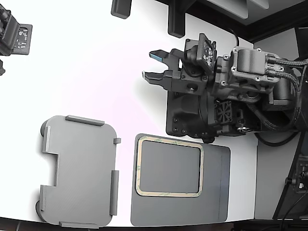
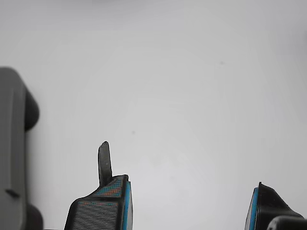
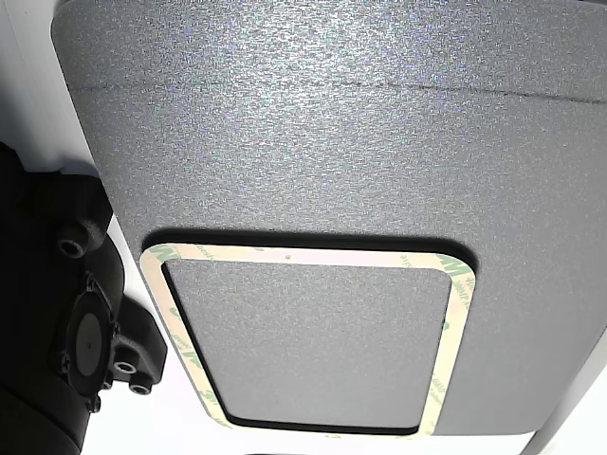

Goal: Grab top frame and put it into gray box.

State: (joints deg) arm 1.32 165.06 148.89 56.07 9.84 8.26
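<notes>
We see our jaws (image 1: pixel 153 66) wide apart and empty above bare worktop (image 1: pixel 86 62); the frame (image 1: pixel 169 166) lies flat on the dark slab (image 1: pixel 216 187), below the jaws in the exterior view, long axis across it; the box (image 1: pixel 79 171) sits just beside, on that view's left.
</notes>
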